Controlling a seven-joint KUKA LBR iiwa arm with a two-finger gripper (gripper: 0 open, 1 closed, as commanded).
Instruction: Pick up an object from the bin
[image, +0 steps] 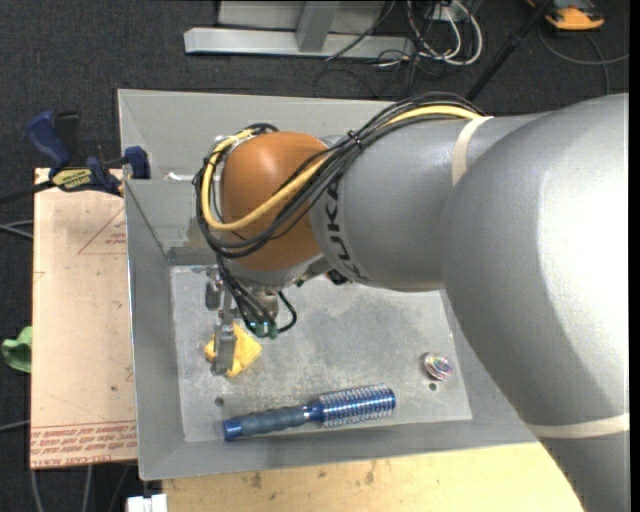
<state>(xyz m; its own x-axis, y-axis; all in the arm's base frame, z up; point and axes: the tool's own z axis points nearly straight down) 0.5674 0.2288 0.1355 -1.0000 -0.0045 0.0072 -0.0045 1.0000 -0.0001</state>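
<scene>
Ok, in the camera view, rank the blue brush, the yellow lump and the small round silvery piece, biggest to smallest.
1. blue brush
2. yellow lump, partly hidden by the gripper, so its full size is unsure
3. small round silvery piece

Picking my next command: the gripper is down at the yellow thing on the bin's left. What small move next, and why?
Probably a short straight lift, to check whether it has a hold. The gripper sits right against the yellow lump, while the blue hairbrush and the small round metal piece lie apart, so nothing should snag.
</scene>
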